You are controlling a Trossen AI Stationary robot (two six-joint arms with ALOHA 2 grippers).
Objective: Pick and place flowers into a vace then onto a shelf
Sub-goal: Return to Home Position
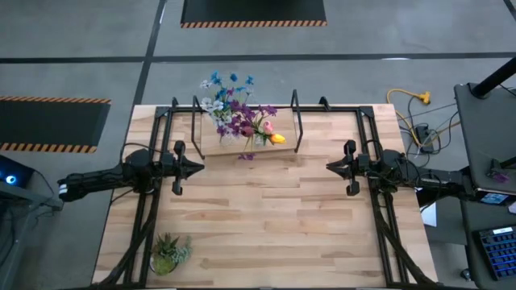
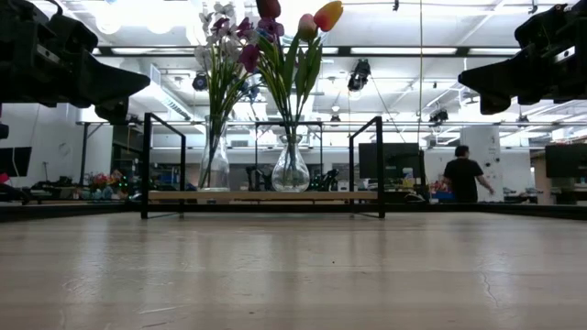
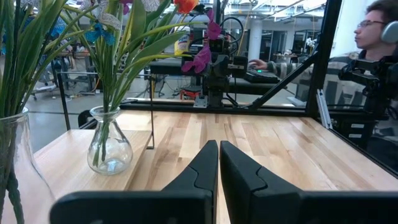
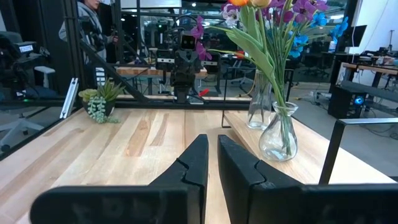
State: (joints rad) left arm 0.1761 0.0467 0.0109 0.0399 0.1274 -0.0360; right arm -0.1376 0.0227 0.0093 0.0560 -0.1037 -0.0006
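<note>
The flowers (image 1: 238,113), with blue, purple, pink, white and orange blooms, stand stems-down in two clear glass vases (image 2: 214,165) (image 2: 290,170). Both vases rest on the shelf (image 1: 286,130), a light plank with black upright brackets at the table's far middle. My left gripper (image 1: 197,167) hovers level and shut above the table's left side, pointing toward the middle. Opposite it, my right gripper (image 1: 330,165) hovers level and shut above the right side. In the wrist views the shut fingers (image 3: 219,162) (image 4: 212,158) hold nothing, and the vases (image 3: 109,146) (image 4: 278,134) stand off to the side.
A small spiky potted plant (image 1: 168,254) sits at the table's near left corner. A purple bloom leans out over the shelf's front edge. Black frame rails (image 1: 153,201) run along both table sides. People (image 2: 463,174) are in the room beyond.
</note>
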